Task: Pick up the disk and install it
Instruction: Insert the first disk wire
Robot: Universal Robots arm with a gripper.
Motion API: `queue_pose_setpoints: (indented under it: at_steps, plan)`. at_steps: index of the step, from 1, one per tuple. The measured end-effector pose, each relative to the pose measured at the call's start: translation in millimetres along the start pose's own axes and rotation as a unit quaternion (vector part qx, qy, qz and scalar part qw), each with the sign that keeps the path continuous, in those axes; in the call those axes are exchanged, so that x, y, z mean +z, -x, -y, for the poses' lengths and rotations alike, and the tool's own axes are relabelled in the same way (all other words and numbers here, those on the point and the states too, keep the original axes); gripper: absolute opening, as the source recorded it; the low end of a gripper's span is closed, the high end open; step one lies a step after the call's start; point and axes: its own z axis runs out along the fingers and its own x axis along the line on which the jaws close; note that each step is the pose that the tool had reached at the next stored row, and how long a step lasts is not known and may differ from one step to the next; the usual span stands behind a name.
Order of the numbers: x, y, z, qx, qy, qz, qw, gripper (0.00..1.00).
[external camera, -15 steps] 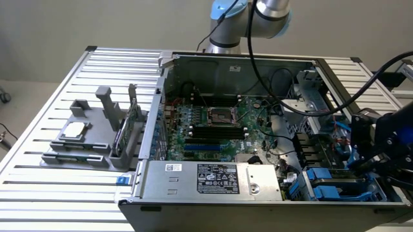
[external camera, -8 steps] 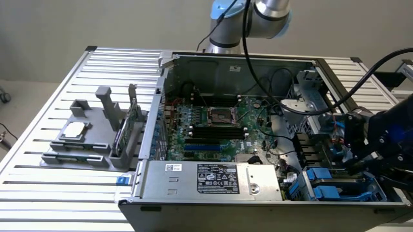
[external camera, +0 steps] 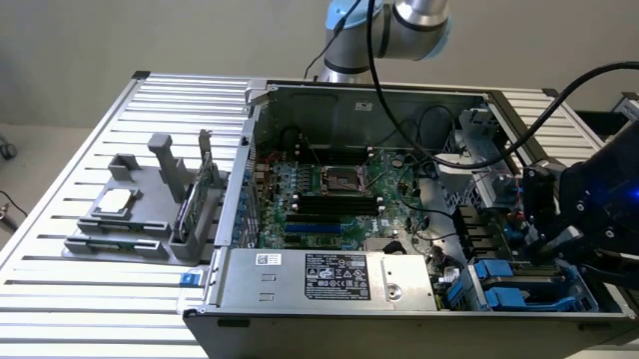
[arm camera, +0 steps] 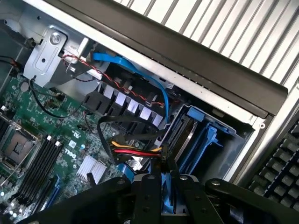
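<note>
My gripper [arm camera: 167,182] is shut on a narrow blue plastic edge, the carrier of the disk [arm camera: 166,198], which I hold edge-on; its silver face and label are hidden. In the exterior view the black gripper [external camera: 549,247] hangs over the near corner of the open computer case on the exterior view's right, just above the drive bay with blue caddies [external camera: 499,288]. From the wrist I see that bay [arm camera: 205,140] close beyond the fingertips, with blue rails standing in a metal cage.
Red, yellow and black cables [arm camera: 135,149] and a blue data cable [arm camera: 140,74] cross beside the bay. The motherboard [external camera: 330,194] fills the case floor, with the power supply [external camera: 330,277] at its near side. A grey parts fixture [external camera: 130,217] stands outside on the slatted table.
</note>
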Motion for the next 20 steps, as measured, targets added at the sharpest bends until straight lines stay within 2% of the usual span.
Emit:
queue_pose_setpoints:
  at_steps: [4,10,14,20]
  plan:
    - [-0.1,-2.2,-1.3,0.008,0.0000,0.0031,1.0000,0.18]
    - [0.1,-2.3,-1.7,0.044,0.0047,0.0073,0.9990,0.18]
    - [1.6,-2.1,-1.6,0.075,0.0088,0.0107,0.9971,0.18]
    - [6.2,-1.3,-1.6,0.117,0.0145,0.0154,0.9929,0.18]
